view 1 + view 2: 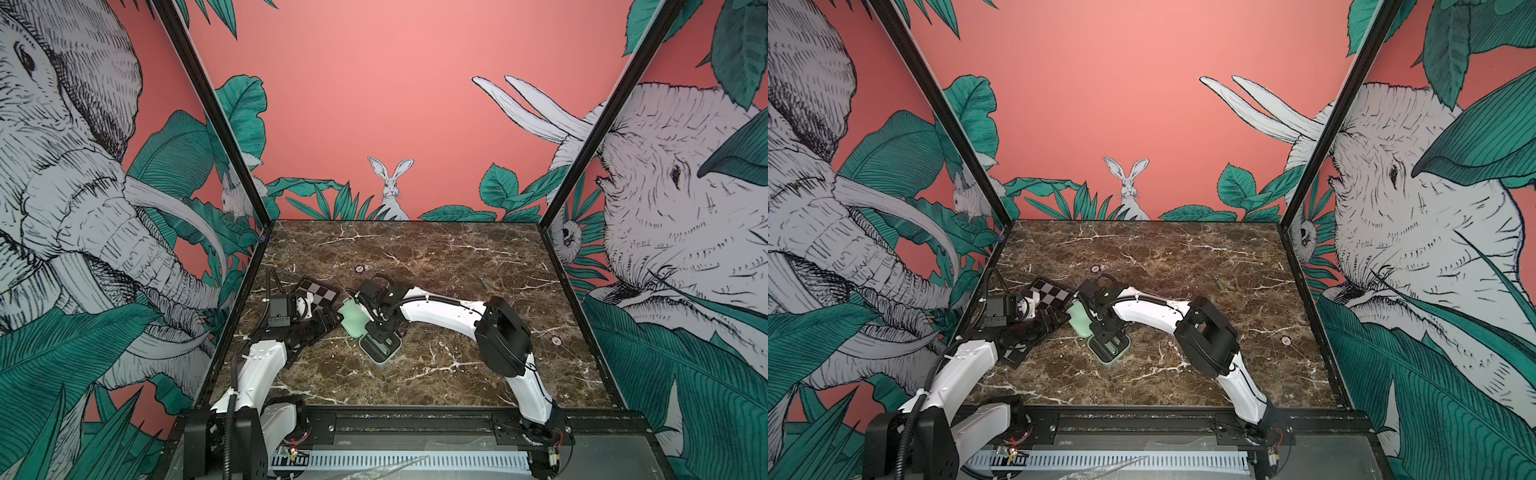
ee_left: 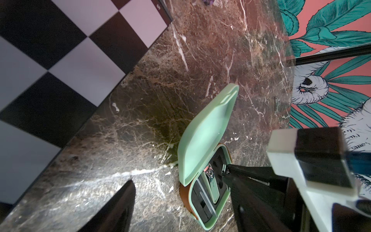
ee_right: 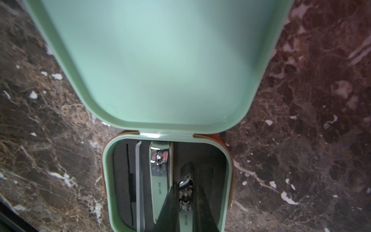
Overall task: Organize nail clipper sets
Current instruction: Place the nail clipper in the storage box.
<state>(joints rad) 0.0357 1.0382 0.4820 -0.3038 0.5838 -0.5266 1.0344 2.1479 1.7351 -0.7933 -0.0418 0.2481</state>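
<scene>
My right end effector (image 3: 185,181) is down inside the open case (image 3: 107,180). Its jaws are nearly together and pinched on the small clipper (image 3: 185,200), which sits over an empty slot in the dark insert (image 3: 202,156). I cannot tell whether the clipper rests on the slot floor. Just beside this end effector the big clipper (image 3: 160,180) lies seated in its own slot. Beyond that, the file (image 3: 140,190) lies in its groove. The lid (image 3: 156,60) stands raised just past the end effector, hinged to the case's edge there.

My left end effector (image 1: 326,323) hovers with jaws wide and nothing between them. It is close to the lid's outer face, over the edge of the board (image 1: 318,291). I cannot tell whether it touches the lid.

I judge the job well along, with two pieces housed and a third at its slot. One thin tool (image 1: 484,284) lies on the tabletop (image 1: 415,257), well apart from both end effectors, and it looks to belong to the set. What's left is to let go of the small clipper, fetch that tool and shut the lid.
</scene>
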